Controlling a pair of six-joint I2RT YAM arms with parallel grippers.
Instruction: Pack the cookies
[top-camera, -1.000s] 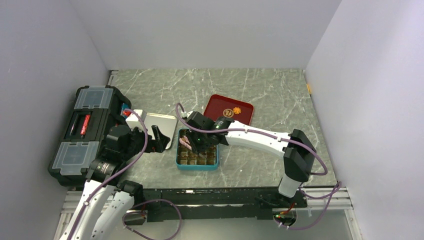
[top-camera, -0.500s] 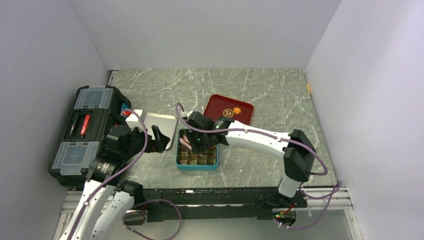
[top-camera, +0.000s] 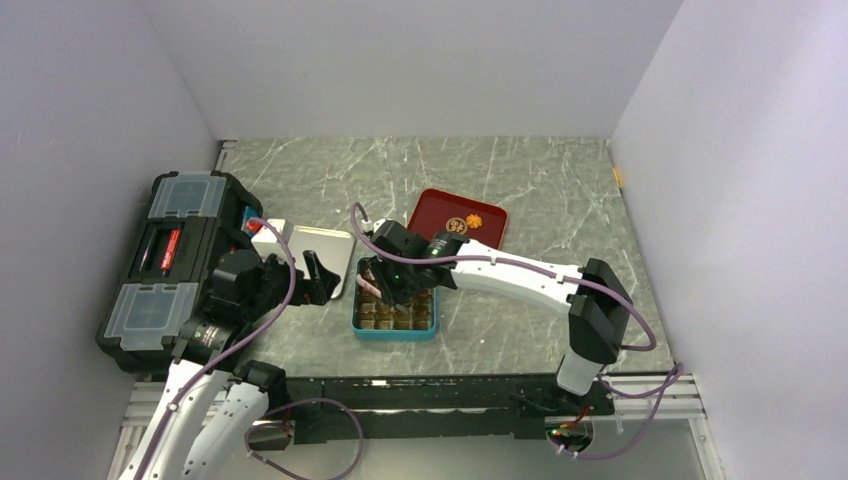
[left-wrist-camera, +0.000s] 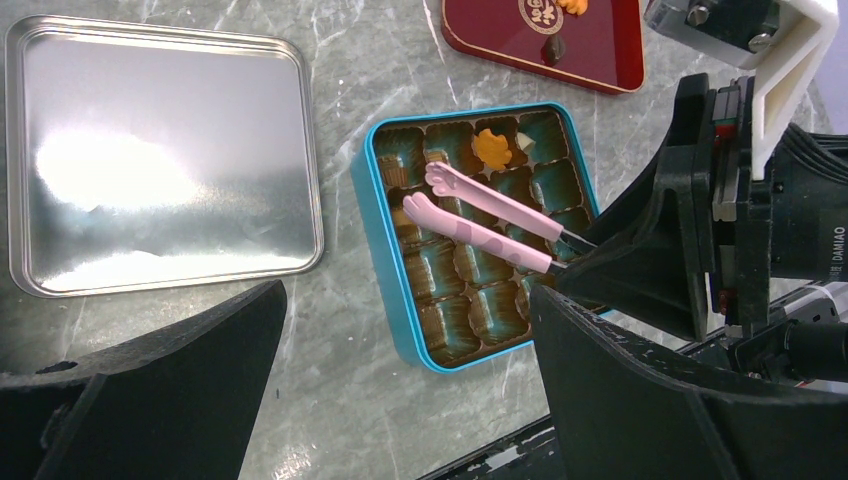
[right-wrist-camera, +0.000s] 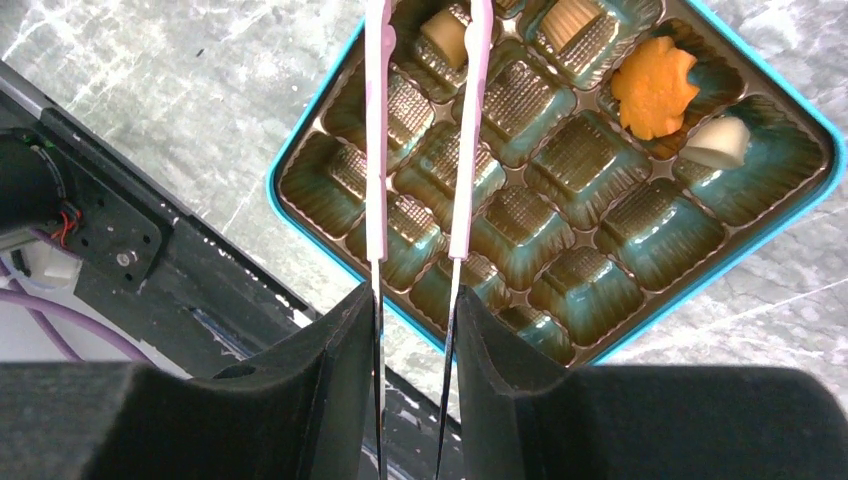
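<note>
A teal tin (top-camera: 432, 322) with brown compartments lies open at the front centre. In it are an orange flower cookie (right-wrist-camera: 655, 88), a cream lump (right-wrist-camera: 717, 143) and two tan pieces (right-wrist-camera: 568, 20). My right gripper (right-wrist-camera: 415, 300) is shut on pink tongs (right-wrist-camera: 470, 150) held over the tin. The tong tips stand apart on either side of one tan piece (right-wrist-camera: 443, 35) in its compartment. A red tray (left-wrist-camera: 600, 55) with a round gold emblem holds an orange flower cookie (left-wrist-camera: 573, 5) and a small dark piece (left-wrist-camera: 553, 47). My left gripper (left-wrist-camera: 410, 300) is open and empty, left of the tin.
The tin's silver lid (left-wrist-camera: 160, 155) lies flat to the left of the tin. A black toolbox (top-camera: 170, 265) stands at the far left. The red tray (top-camera: 485, 235) sits behind the tin. Walls close in the table on three sides.
My right gripper with the tongs has barely moved over the tin. The left arm has not moved.
</note>
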